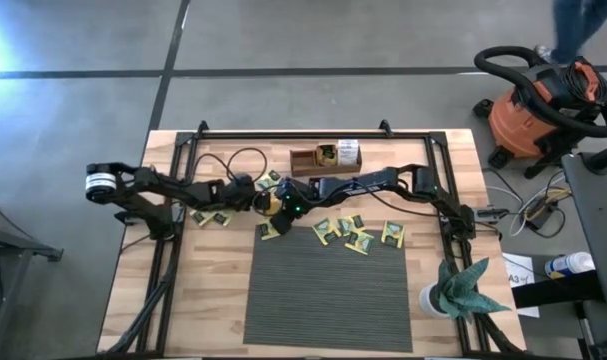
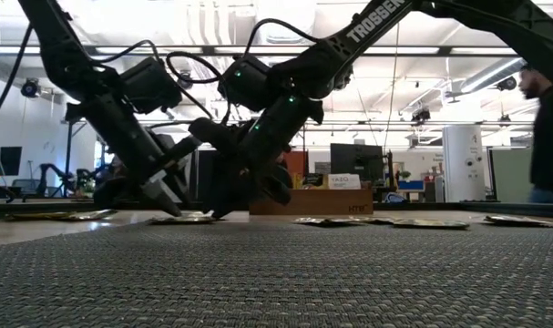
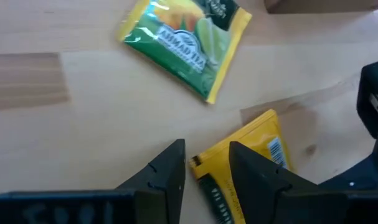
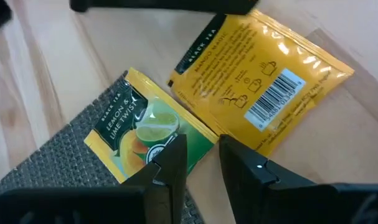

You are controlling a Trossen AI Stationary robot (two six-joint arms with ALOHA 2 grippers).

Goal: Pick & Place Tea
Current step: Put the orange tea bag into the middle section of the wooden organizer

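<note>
Sachets of tea lie scattered around the grey mat (image 1: pixel 328 293) that I use as my landmark. One orange sachet (image 4: pixel 260 93) lies on bare wood just off the mat's far left corner, barcode side up, and a lemon-and-lime sachet (image 4: pixel 142 134) lies touching it, half on the mat's edge. A further green sachet (image 3: pixel 185 46) lies on the wood a little beyond, well apart from the orange one. Four more sachets (image 1: pixel 358 233) sit in a loose row along the mat's far edge, and a pair (image 1: pixel 211 218) lies on the wood to the left of the mat.

My right gripper (image 4: pixel 203 163) is at the lemon-and-lime sachet, fingers a narrow gap apart with the sachet's edge between them. My left gripper (image 3: pixel 207 174) reaches in from the opposite side, its tips low over the orange sachet's end, parted and empty.

Beyond the mat's far edge stands the wooden tray (image 1: pixel 313 157), with some sachets in it.
</note>
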